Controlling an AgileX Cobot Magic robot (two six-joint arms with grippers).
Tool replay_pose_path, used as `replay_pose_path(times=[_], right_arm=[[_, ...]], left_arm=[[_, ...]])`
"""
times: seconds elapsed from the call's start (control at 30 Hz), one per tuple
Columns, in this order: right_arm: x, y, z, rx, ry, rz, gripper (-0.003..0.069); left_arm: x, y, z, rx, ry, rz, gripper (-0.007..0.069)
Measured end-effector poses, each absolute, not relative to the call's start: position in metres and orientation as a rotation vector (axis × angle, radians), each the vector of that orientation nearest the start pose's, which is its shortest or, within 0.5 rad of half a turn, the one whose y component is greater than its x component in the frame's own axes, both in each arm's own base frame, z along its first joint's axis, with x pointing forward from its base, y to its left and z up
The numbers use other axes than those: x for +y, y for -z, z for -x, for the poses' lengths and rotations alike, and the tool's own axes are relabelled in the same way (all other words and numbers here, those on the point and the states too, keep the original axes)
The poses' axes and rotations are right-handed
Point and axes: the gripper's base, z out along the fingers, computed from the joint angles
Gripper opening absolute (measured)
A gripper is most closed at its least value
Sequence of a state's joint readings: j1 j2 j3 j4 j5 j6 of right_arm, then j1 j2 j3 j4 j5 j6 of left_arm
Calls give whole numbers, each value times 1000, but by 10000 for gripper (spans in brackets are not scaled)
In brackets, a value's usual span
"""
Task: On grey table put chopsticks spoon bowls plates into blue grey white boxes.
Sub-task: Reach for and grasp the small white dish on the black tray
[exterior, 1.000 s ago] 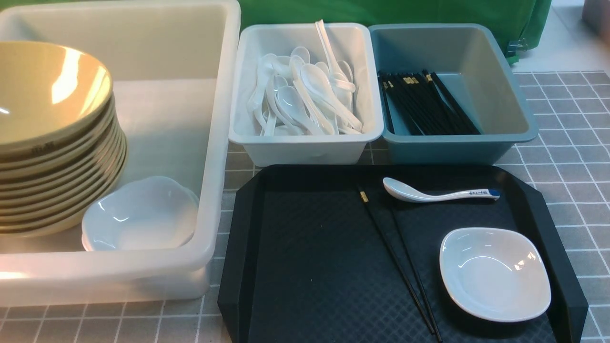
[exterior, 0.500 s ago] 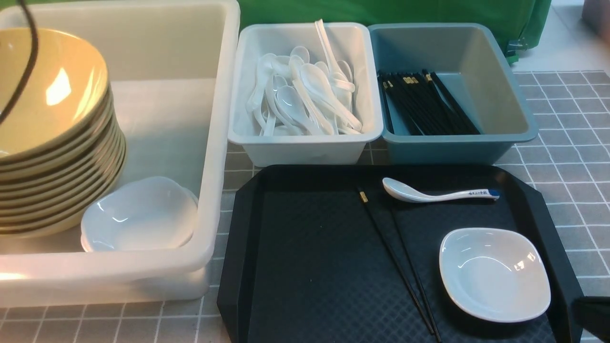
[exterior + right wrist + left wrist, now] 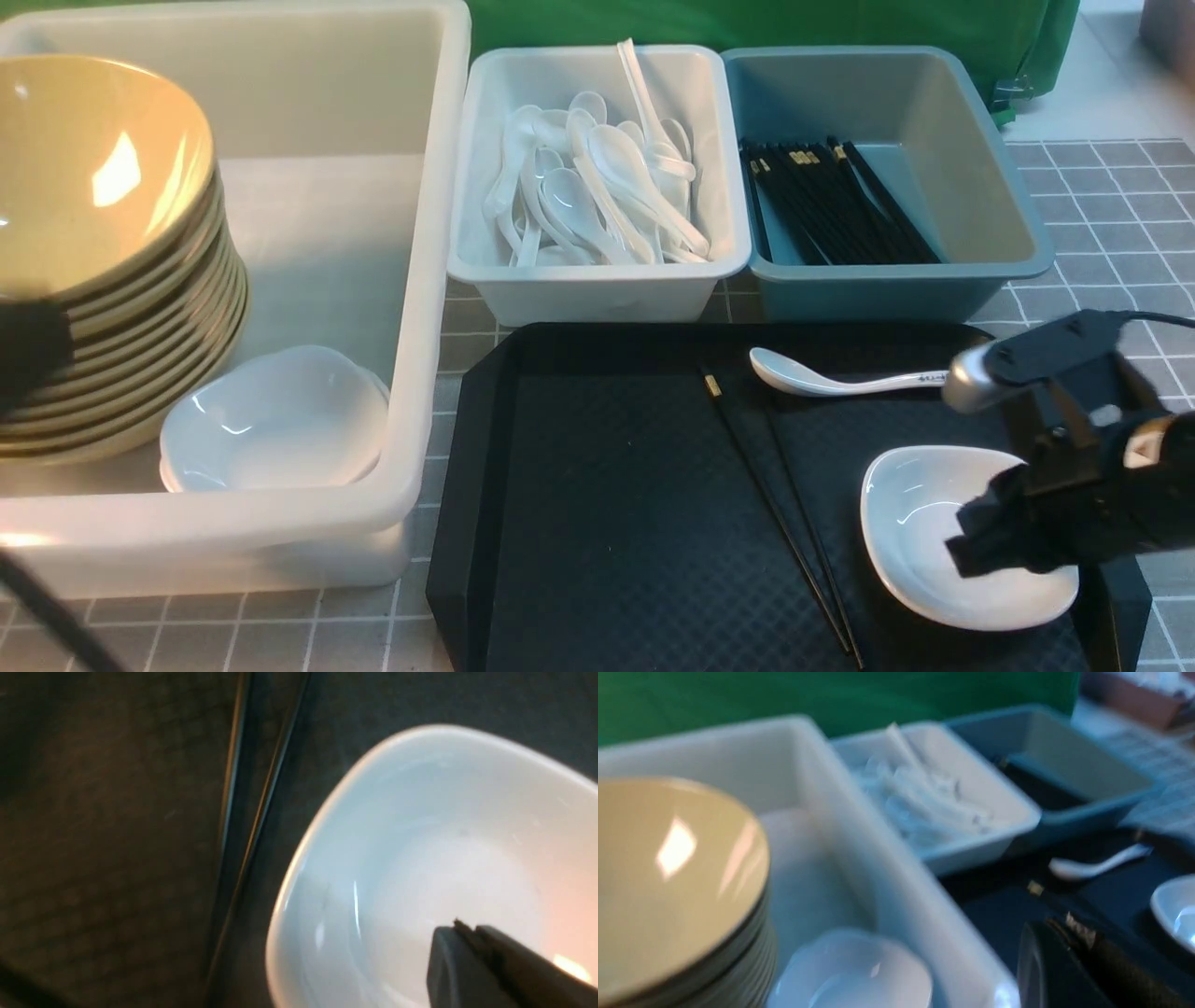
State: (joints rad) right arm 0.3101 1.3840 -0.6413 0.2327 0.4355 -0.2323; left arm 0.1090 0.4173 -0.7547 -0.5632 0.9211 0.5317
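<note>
Right pincer [image 3: 976, 551]: jaws together, nothing between them. Its tip hangs over the hollow of the small glossy white squarish plate [image 3: 910, 523]. I cannot tell whether it touches the glaze. The right wrist view puts the tip [image 3: 455, 933] inside the plate's [image 3: 420, 835] rim.

The plate rests on the black textured plastic tray [image 3: 607, 485], which sits on the grey gridded table [image 3: 1120, 233].

Left of this pincer, two long thin black chopsticks [image 3: 780, 495] lie side by side on the tray, apart from the plate.

Beyond the pincer lies the white glossy soup spoon [image 3: 822, 381], also on the tray. The arm hides its handle end.

Farther beyond stands the blue-grey plastic bin [image 3: 896, 280].

Left pincer [image 3: 1057, 933]: jaws together, empty. The view is blurred. Near it, a stack of wide tan-yellow glossy bowls [image 3: 93, 187] stands inside the large translucent white tub [image 3: 429, 280].
</note>
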Motion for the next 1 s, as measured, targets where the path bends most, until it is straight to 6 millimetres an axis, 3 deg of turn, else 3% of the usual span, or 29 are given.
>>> replay_pose_path(times=[0.07, 0.13, 0.33, 0.37, 0.43, 0.53, 0.6, 0.7, 0.87, 1.0], right_arm=[[85, -188, -229, 2619, -222, 481, 69], [99, -176, -234, 2606, -226, 526, 69], [134, -162, -236, 2542, -255, 636, 69], [146, -164, -236, 2544, -275, 676, 70], [150, -168, -236, 2543, -285, 692, 73], [158, -202, -241, 2499, -330, 699, 87], [155, -220, -244, 2484, -346, 672, 106], [134, -236, -247, 2532, -325, 614, 176], [85, -210, -254, 2716, -216, 461, 358], [78, -191, -262, 2736, -187, 439, 424]], left_arm=[[-32, -352, -53, 1946, 257, -318, -10], [-31, -324, -53, 2010, 279, -279, -10], [-27, -297, -61, 2050, 232, -280, -8], [-26, -294, -62, 2039, 212, -293, -8], [-26, -295, -63, 2028, 203, -293, -8], [-24, -297, -65, 1989, 176, -283, -8], [-24, -297, -66, 1975, 167, -277, -8], [-22, -293, -69, 1956, 159, -250, -8], [-20, -274, -75, 1950, 184, -179, -8], [-20, -274, -77, 1914, 192, -172, -8]])
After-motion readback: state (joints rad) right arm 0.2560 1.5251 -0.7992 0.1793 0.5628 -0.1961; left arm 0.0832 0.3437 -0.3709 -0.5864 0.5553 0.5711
